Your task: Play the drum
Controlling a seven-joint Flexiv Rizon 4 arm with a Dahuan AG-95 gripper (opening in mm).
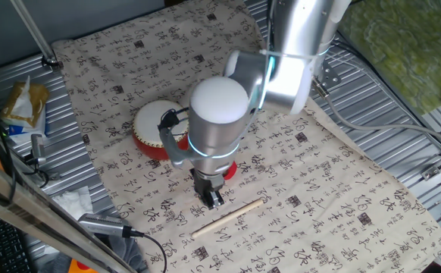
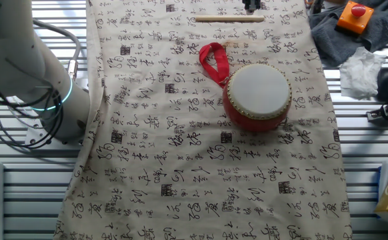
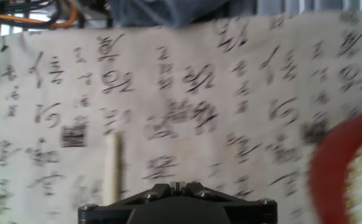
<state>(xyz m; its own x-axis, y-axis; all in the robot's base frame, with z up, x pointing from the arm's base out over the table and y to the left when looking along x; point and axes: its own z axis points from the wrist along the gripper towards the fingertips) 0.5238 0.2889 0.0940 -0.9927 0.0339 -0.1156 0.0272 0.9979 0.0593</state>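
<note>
While the arm [image 1: 281, 61] reaches out over the cloth [image 1: 304, 174] printed with black characters, the end effector [image 1: 214, 198] hangs low above the fabric, just beside the thin pale wooden stick [image 1: 228, 218] — it does not touch the cloth. Its fingers look close together and nothing is seen between them; the hand view shows the dark fingers closed together at the bottom edge, with the picture blurred.

The drum [image 2: 257, 95] sits upright on the cloth-covered counter [image 2: 21, 200], its flat white head facing up and its red body ringed with small studs at the rim. A red ribbon loop [image 2: 213, 61] lies on the cloth beside it, on the side toward the stick [image 2: 229, 19]. In one fixed view the drum [image 1: 156, 127] is partly hidden behind the arm's wrist, with the stick lying slantwise in front, apart from the drum. In the hand view the stick [image 3: 112, 168] runs up the left part of the picture, and a red curve with a pale inside at the right edge is the drum [image 3: 330, 162].

Off the cloth lie a crumpled white tissue [image 2: 361, 70], an orange box with a red button [image 2: 354, 17] on grey fabric, and a yellow packet [image 1: 23, 102].
</note>
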